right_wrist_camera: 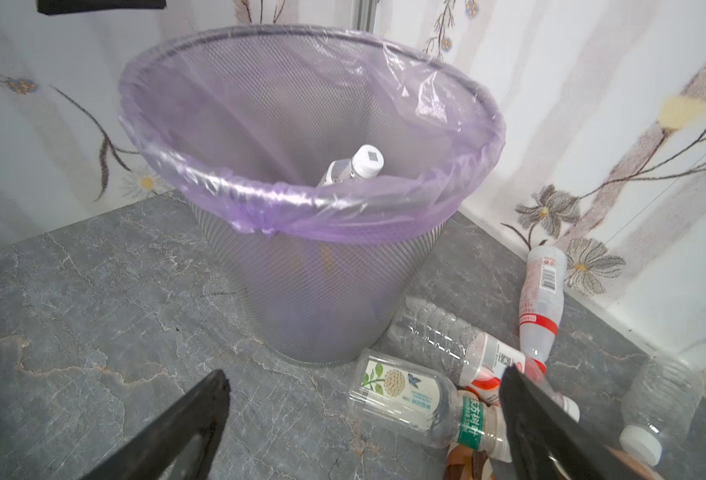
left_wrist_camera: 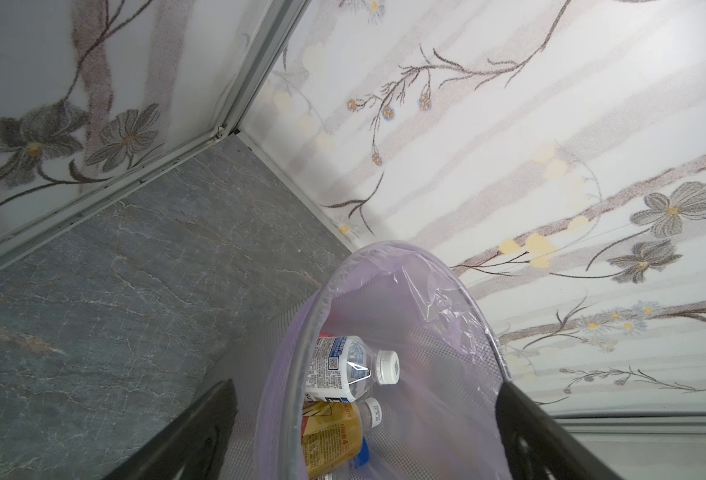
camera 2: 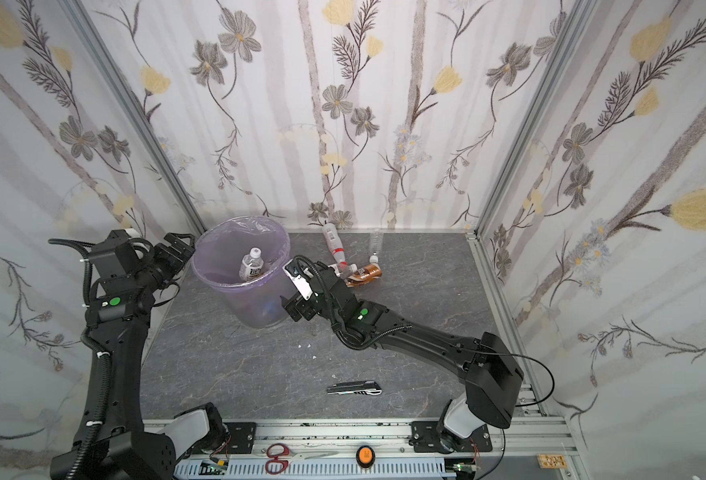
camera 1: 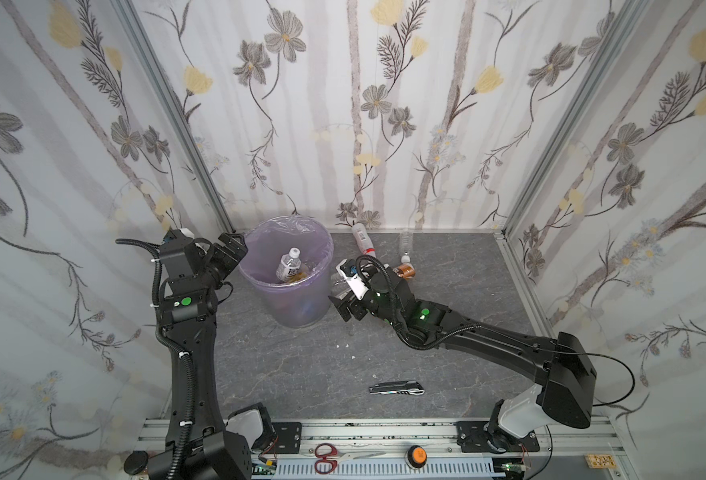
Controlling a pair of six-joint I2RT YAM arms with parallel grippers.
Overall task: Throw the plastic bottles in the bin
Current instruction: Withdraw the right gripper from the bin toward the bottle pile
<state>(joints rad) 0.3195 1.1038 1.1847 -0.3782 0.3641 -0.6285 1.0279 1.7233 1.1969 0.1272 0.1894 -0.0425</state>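
Note:
The bin (camera 1: pixel 299 305) (camera 2: pixel 255 305), a mesh basket lined with a lavender bag, stands at the back left. Inside it lie a white-labelled bottle (camera 1: pixel 288 264) (left_wrist_camera: pixel 341 368) and an orange-labelled one (left_wrist_camera: pixel 330 436). My left gripper (camera 1: pixel 240 249) (left_wrist_camera: pixel 366 384) hangs open at the bin's left rim, holding nothing. Open and empty too, my right gripper (camera 1: pixel 342 306) (right_wrist_camera: pixel 364 372) hovers by the bin's right side. On the table beyond it lie several bottles: green-labelled (right_wrist_camera: pixel 405 395), crushed clear (right_wrist_camera: pixel 443 336), red-labelled (camera 1: pixel 363 239) (right_wrist_camera: pixel 540 299), brown (camera 1: pixel 407 271), clear (camera 1: pixel 405 241).
A grey folding utility knife (camera 1: pixel 397 387) (camera 2: pixel 354 388) lies on the table at the front. Red scissors (camera 1: pixel 328 457) and an orange button (camera 1: pixel 415 455) sit on the front rail. Flowered walls close in the back and both sides.

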